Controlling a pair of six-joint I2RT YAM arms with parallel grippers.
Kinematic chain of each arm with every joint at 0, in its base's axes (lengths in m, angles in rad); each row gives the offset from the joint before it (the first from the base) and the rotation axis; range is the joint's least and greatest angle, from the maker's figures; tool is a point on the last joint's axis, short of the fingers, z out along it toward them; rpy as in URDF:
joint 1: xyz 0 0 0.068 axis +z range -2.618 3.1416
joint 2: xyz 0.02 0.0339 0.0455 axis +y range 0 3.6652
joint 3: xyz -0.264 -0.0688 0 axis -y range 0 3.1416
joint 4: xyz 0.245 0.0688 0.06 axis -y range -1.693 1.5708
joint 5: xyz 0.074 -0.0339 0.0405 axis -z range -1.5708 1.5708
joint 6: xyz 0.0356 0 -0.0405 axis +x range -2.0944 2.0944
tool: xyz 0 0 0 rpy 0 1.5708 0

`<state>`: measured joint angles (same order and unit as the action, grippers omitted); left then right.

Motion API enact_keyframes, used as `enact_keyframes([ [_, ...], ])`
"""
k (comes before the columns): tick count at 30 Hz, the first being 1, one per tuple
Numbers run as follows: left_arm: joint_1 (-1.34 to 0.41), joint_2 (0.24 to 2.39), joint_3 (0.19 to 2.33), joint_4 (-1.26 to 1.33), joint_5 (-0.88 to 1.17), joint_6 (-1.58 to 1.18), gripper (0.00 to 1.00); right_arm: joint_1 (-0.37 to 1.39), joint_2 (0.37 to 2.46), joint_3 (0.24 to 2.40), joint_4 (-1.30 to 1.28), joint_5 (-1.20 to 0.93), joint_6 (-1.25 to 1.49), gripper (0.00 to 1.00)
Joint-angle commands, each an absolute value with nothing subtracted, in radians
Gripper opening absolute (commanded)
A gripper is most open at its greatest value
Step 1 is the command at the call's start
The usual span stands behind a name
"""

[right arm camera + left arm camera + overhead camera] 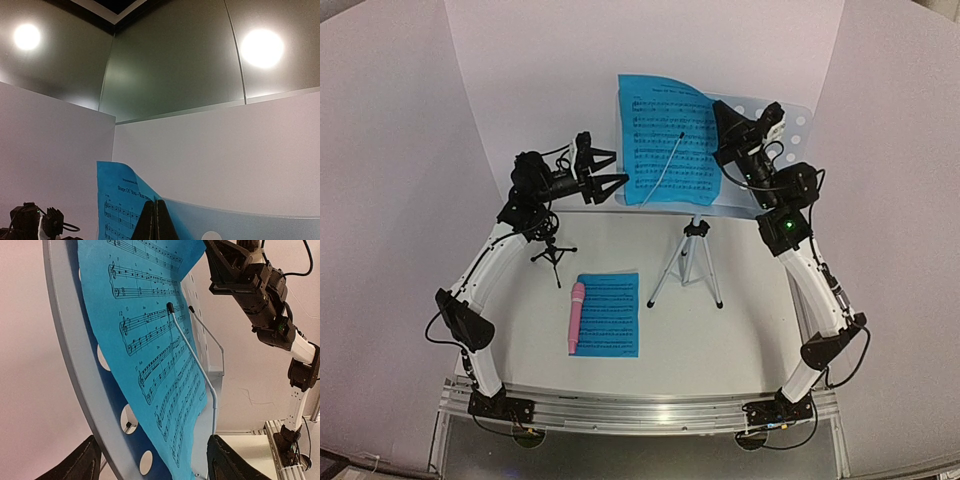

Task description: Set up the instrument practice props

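The pale blue perforated music stand [795, 125] rises on its silver tripod [688, 262] at the back of the table. A bright blue music sheet [665, 140] leans on it under a thin wire arm [196, 362]. My left gripper [152, 462] is open, its fingers on either side of the stand's lower edge and the sheet [150, 340]. My right gripper [154, 202] is shut, its tips at the sheet's [117, 200] top right edge. A second sheet [612, 312] lies flat on the table, with the pink microphone [576, 317] on its left edge. The small black tripod holder [553, 254] stands under the left arm.
The white table [750, 330] ends at an aluminium rail [640, 410] that carries both arm bases. White backdrop panels [400, 150] close in the sides and back. The right arm's wrist [260, 295] hangs close to the stand's upper right.
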<state>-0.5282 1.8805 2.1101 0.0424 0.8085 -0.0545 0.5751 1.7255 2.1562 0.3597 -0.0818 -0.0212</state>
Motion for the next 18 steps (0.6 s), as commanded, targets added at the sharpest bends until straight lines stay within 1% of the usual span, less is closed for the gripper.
enact_keyframes([
  [1,-0.528,1.841,2.109,0.025,0.807,-0.038,0.72,0.583,1.686,2.112,0.401,-0.072,-0.008,0.00],
  [4,-0.528,1.841,2.103,0.017,0.809,-0.038,0.72,0.583,1.664,2.077,0.412,-0.066,0.022,0.00],
  [7,-0.528,1.842,2.100,0.021,0.810,-0.040,0.69,0.583,1.652,2.059,0.420,-0.060,0.014,0.00],
  [12,-0.528,1.855,2.114,0.030,0.813,-0.054,0.54,0.583,1.668,2.098,0.416,-0.070,0.008,0.00],
  [15,-0.529,1.863,2.118,0.032,0.814,-0.057,0.49,0.583,1.681,2.116,0.409,-0.075,0.008,0.00],
  [18,-0.529,1.874,2.121,0.032,0.813,-0.062,0.48,0.583,1.691,2.125,0.407,-0.081,0.010,0.00],
])
